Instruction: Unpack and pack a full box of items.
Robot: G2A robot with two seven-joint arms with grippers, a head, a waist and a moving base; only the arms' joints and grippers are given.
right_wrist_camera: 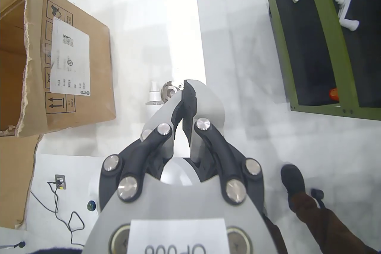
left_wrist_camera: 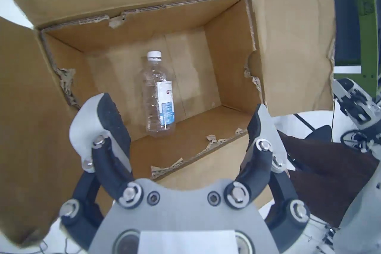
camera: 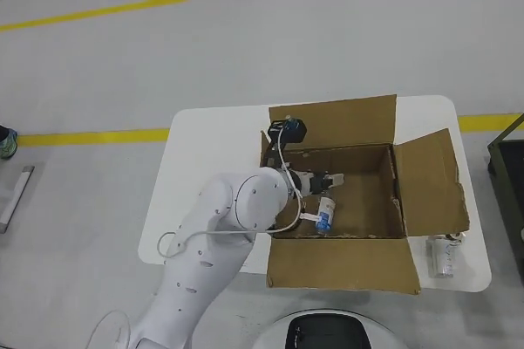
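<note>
- The bottle (camera: 325, 215) (left_wrist_camera: 159, 100) lies on its side on the floor of the box (camera: 349, 122) (left_wrist_camera: 232, 58), in the left half, with its base close to the near wall.
- Its long axis runs near to far, tipped a little to one side. The white cap points at the far wall.
- The bottle is clear, and its white-and-blue label faces up. I cannot tell whether anything is inside it.
- The box stands open on the white bench (camera: 209, 157) (right_wrist_camera: 134, 14), with its flaps spread outward and their edges torn. In the top view the left arm covers the box's left wall and most of the left flap.
- The left jaws hang over the left part of the box, just far of the bottle's cap end. They stand wide apart with nothing between them. How high they are above the bottle cannot be judged.
- The right jaws are pressed together and hold nothing. They sit past the right end of the bench, outside the box and near the can (camera: 442, 256) (right_wrist_camera: 169, 91).
- The can is at the near right corner of the bench, close to the right flap's near corner and apart from the box wall.
- In the right wrist view the jaws hide most of the can, so just a round metal end shows. A small white piece beside it is hard to make out. Whether the can stands or lies is unclear.
- A green cart (camera: 514, 174) (right_wrist_camera: 297, 43) stands on the floor to the right of the bench. The edge of the top view cuts it off.
</note>
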